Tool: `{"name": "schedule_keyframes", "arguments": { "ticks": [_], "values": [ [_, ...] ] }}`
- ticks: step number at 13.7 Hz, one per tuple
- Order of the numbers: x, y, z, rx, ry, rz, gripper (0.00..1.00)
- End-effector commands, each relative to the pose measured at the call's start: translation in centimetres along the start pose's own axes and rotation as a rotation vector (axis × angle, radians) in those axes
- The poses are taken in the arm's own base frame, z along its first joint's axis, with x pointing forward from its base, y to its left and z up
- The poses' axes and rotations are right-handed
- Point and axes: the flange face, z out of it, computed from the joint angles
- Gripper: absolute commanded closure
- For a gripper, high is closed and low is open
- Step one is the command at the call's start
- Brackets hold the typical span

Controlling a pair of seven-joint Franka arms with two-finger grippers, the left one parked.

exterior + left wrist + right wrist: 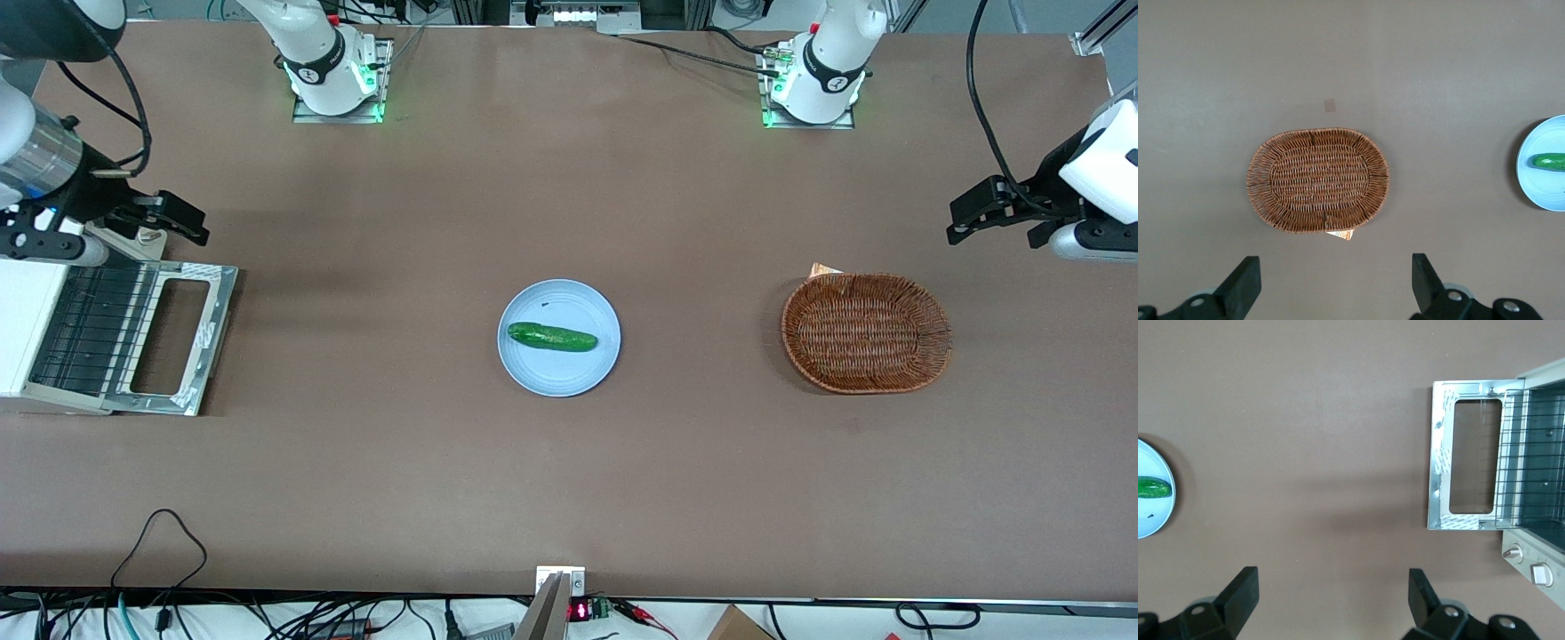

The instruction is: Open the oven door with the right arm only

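The white oven [25,311] stands at the working arm's end of the table. Its oven door [222,311] is swung fully down and lies flat on the table in front of it, baring the wire rack [89,329]. The right arm's black gripper [191,222] hovers open and holds nothing. It is beside the door's edge, a little farther from the front camera than the door, and touches neither door nor oven. The right wrist view shows the gripper [1333,577] over bare table, with the flat door [1439,473], the rack [1531,460] and the oven's knob panel [1531,563] off to one side.
A light blue plate [533,298] with a cucumber [551,337] on it sits mid-table. A wicker basket [867,283] lies toward the parked arm's end. The right wrist view catches the plate [1151,520] and cucumber [1151,487].
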Motion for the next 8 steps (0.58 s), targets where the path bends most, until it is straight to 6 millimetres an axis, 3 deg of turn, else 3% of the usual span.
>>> {"name": "schedule_keyframes", "arguments": {
  "ticks": [1,8],
  "values": [
    [0.49,-0.28,-0.13,0.006,-0.011,-0.034,0.01],
    [0.69,-0.37,-0.09,0.007,-0.010,-0.039,0.01]
  ]
}}
